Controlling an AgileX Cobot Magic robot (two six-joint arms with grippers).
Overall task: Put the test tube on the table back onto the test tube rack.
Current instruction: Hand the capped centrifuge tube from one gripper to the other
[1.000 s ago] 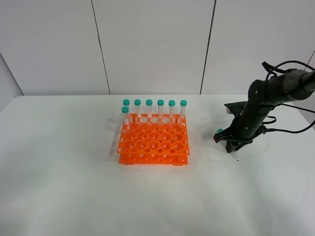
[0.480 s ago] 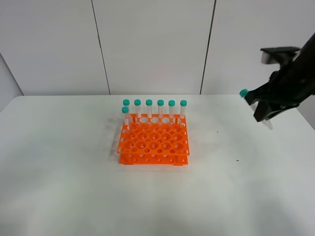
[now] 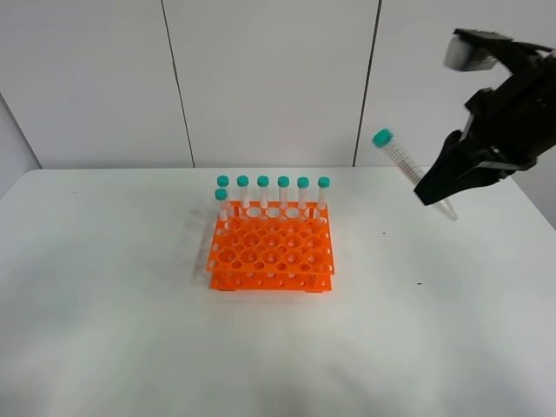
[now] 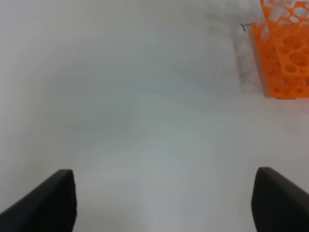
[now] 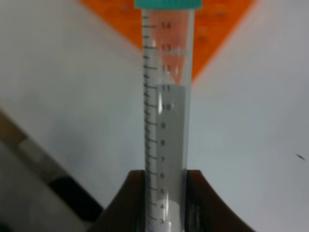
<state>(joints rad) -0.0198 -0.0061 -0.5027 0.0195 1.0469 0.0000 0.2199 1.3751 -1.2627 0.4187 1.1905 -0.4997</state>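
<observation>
The test tube (image 3: 401, 162), clear with a teal cap, hangs tilted in the air to the right of the orange test tube rack (image 3: 271, 248), cap pointing up and left. My right gripper (image 3: 437, 188) is shut on its lower part, well above the table (image 3: 130, 304). The right wrist view shows the tube (image 5: 166, 111) between the dark fingers (image 5: 126, 203), with the rack (image 5: 217, 34) behind it. Several identical tubes (image 3: 283, 193) stand in the rack's back row. My left gripper (image 4: 164, 203) is open and empty over bare table, with the rack (image 4: 285, 53) off to one side.
White wall panels stand behind the table. The table's far edge (image 3: 130, 169) runs behind the rack. The right arm's camera housing (image 3: 473, 48) is high at the upper right.
My right gripper has lifted the test tube off the table, risen high, and now carries it a little leftward toward the rack, the tube tilted further.
</observation>
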